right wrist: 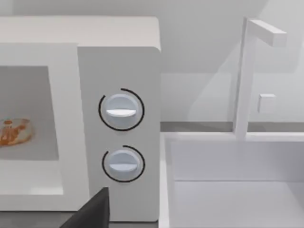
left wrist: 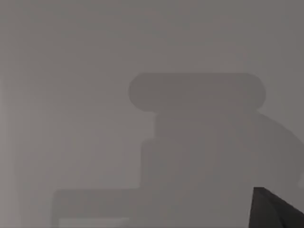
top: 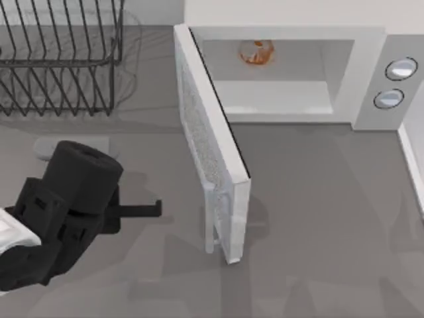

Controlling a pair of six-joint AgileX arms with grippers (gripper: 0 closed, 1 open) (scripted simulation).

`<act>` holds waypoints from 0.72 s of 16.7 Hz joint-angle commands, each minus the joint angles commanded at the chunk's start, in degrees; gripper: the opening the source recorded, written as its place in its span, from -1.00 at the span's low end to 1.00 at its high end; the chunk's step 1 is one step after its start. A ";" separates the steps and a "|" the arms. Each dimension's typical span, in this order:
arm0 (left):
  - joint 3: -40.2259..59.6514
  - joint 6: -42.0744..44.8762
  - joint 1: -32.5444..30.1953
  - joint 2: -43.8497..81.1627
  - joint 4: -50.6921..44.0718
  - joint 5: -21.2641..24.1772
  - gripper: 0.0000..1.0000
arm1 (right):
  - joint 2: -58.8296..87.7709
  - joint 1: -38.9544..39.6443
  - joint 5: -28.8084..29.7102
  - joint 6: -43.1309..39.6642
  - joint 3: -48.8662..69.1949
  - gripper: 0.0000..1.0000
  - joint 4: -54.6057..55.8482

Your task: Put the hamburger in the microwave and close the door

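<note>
1. The microwave stands at the far side of the table, right of centre in the top view, its cavity facing the near edge and two round knobs set on the grey panel at its right.

2. The hamburger lies inside the cavity, towards the back and left of its middle; the right wrist view shows it resting on the cavity floor, pale with orange patches.

3. The door hangs wide open, hinged at the microwave's left front corner and swung out towards the near edge, standing roughly square to the cavity opening. Its bar handle sits on the face turned left, near the free end.

4. The left arm is at the near left of the table, well apart from the door, its gripper pointing right towards it. The fingers appear as one thin dark bar from above, so how far the jaws are parted cannot be told; nothing is seen in them.

5. A black wire rack stands at the far left, behind the left arm.

6. In the right wrist view, a white sink with an angular white tap lies just beside the microwave's knob side. A dark edge, perhaps a right gripper finger, juts in; its jaws cannot be judged.
</note>
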 joint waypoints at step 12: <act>5.65 -7.90 -8.62 10.46 -0.88 -5.58 -1.00 | 0.00 0.00 0.00 0.00 0.00 1.00 0.00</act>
